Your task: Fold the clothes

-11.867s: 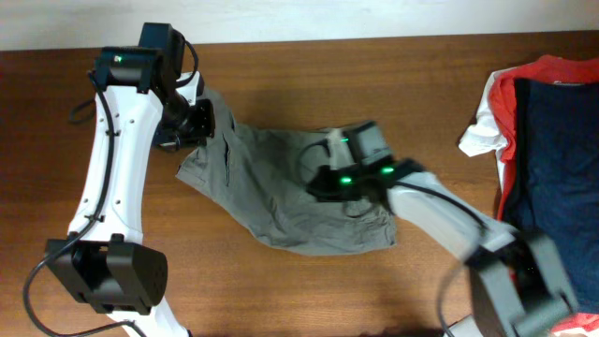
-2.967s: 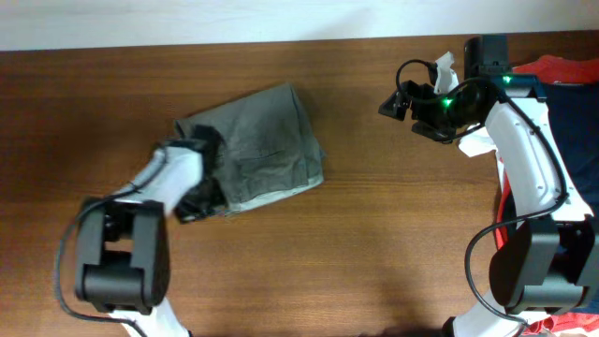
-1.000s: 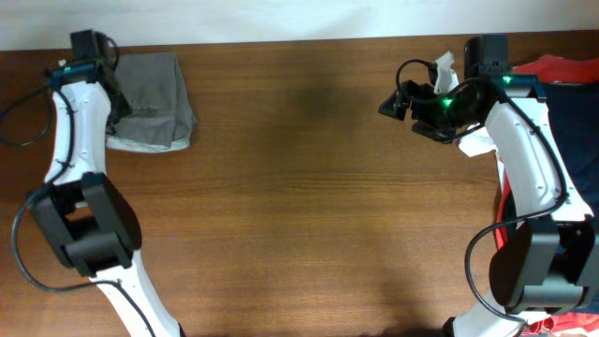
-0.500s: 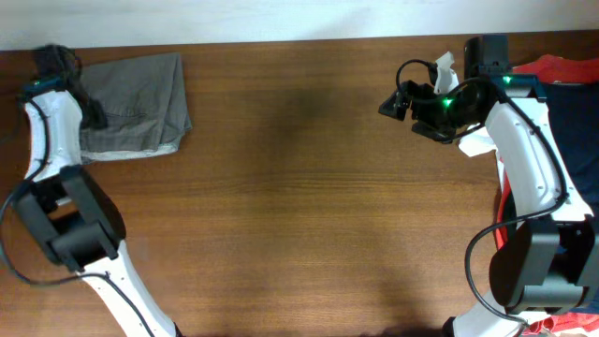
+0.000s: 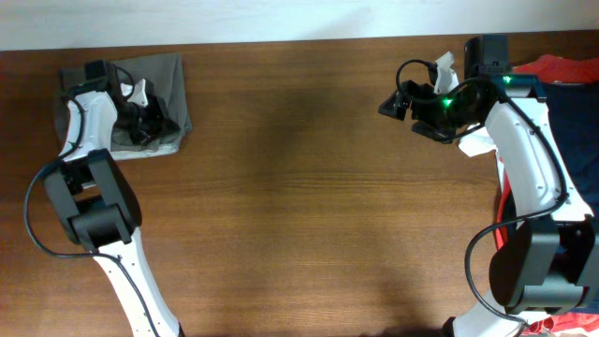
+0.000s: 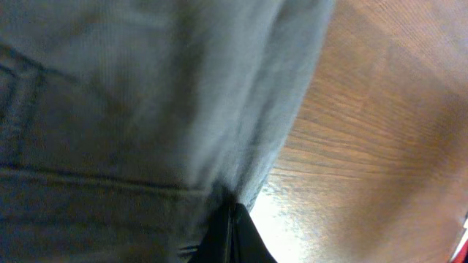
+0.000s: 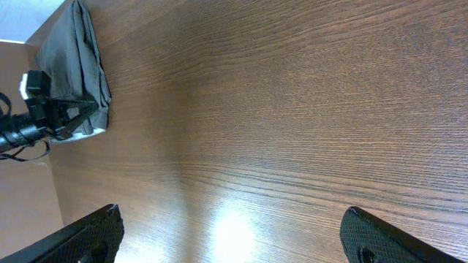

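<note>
Wooden table (image 5: 299, 234); left tool (image 5: 148, 120) over clothes (image 5: 165, 75).

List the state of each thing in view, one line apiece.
grey-olive shorts, folded, lying at the far left corner of the table
left hand, down on the shorts; open or shut unclear
right hand, open, empty, above the table
red-orange garment, unfolded, at the right edge
navy garment, unfolded, lying on the red-orange garment

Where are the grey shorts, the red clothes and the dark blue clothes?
grey shorts (image 5: 168, 77): overhead view, upper right part of the folded cloth.
red clothes (image 5: 571, 67): overhead view, top edge of the pile.
dark blue clothes (image 5: 582, 150): overhead view, part showing beside the right arm.
</note>
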Controlling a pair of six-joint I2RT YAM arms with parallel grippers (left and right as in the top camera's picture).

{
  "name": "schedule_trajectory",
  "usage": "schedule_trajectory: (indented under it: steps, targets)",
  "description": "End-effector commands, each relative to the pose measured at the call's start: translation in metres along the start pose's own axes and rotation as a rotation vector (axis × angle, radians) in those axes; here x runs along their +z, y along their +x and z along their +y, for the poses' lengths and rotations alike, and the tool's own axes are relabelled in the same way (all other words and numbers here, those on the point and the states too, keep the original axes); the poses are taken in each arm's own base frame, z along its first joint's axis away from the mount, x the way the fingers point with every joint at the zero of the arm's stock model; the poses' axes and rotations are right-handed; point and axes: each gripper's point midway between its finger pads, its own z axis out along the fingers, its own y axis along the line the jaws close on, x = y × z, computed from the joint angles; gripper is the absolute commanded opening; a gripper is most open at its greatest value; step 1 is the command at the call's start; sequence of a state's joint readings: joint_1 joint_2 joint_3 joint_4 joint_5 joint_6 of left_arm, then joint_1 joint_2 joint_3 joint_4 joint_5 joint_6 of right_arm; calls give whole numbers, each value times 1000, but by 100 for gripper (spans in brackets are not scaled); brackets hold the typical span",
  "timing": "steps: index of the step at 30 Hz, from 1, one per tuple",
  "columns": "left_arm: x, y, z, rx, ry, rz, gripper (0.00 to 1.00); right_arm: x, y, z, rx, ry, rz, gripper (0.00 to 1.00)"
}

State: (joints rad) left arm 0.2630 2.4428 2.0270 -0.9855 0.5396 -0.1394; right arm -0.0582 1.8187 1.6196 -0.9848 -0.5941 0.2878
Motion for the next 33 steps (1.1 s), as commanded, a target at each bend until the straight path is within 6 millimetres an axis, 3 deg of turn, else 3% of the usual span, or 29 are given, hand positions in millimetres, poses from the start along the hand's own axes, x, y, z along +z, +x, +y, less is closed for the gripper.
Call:
schedule_trajectory:
  steps: [1, 2, 4, 6, 8, 10, 11, 12, 14, 17, 19, 20, 23, 27, 29, 33]
  targets:
    - [31, 18, 17, -41, 23, 81, 1, 2, -1, -2, 0, 6, 1, 98]
    - [31, 18, 18, -41, 19, 80, 1, 2, -1, -2, 0, 6, 1, 98]
    - [4, 1, -1, -10, 49, 19, 1, 2, -1, -2, 0, 6, 1, 98]
    - [-62, -28, -30, 55, 58, -128, 1, 2, -1, -2, 0, 6, 1, 98]
    - [-141, -45, -48, 108, 10, -301, 1, 2, -1, -2, 0, 6, 1, 98]
    - [-197, -49, -25, 71, -171, -426, 1, 2, -1, -2, 0, 6, 1, 98]
    - [-210, -48, -9, 43, -245, -445, 1, 2, -1, -2, 0, 6, 1, 98]
    - [-213, -47, 9, 10, -288, -440, 1, 2, -1, -2, 0, 6, 1, 98]
    - [-199, -48, 32, -29, -301, -405, 1, 2, -1, -2, 0, 6, 1, 98]
    - [-154, -48, 81, -97, -348, -308, 0, 2, -1, -2, 0, 6, 1, 98]
    - [-137, -45, 108, -127, -424, -269, 1, 2, -1, -2, 0, 6, 1, 98]
    - [-138, -41, 131, -156, -500, -258, 1, 2, -1, -2, 0, 6, 1, 98]
    - [-155, -35, 162, -218, -545, -262, 1, 2, -1, -2, 0, 6, 1, 98]
    - [-134, -20, 203, -295, -530, -194, 1, 2, -1, -2, 0, 6, 1, 98]
    - [-129, -15, 213, -314, -535, -176, 1, 2, -1, -2, 0, 6, 1, 98]
    - [-190, -29, 187, -293, -539, -300, 0, 2, -1, -2, 0, 6, 1, 98]
